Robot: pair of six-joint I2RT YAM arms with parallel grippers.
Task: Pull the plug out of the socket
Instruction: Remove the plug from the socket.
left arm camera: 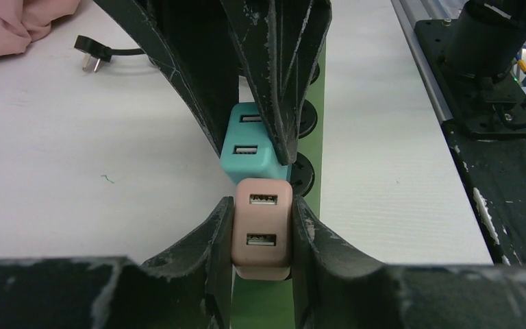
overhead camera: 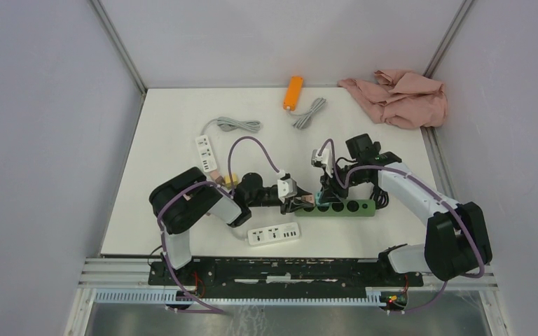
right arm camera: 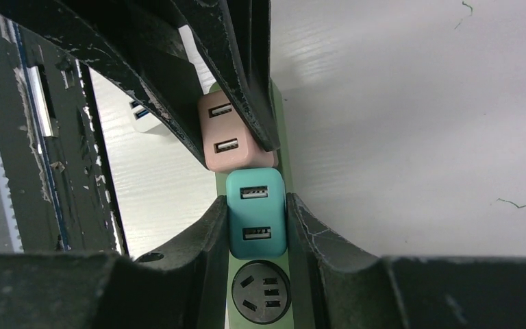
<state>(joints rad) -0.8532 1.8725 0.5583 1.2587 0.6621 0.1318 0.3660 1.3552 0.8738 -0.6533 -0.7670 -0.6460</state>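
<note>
A green socket strip (overhead camera: 354,207) lies on the white table between the two arms. Two USB plugs stand on it side by side and touching. My left gripper (left arm camera: 262,205) is shut on the pink plug (left arm camera: 262,229), a finger pressed against each of its sides. My right gripper (right arm camera: 256,202) is shut on the teal plug (right arm camera: 256,212) in the same way. The two grippers meet tip to tip over the left end of the strip (right arm camera: 221,185). A free round black socket (right arm camera: 260,299) shows just to the right of the teal plug. The plugs' pins are hidden.
A white power strip (overhead camera: 273,234) lies near the front edge. Another white strip (overhead camera: 206,150) with a grey cable lies at the left. An orange strip (overhead camera: 293,92) and a pink cloth (overhead camera: 399,96) are at the back. A loose black plug (left arm camera: 90,62) rests nearby.
</note>
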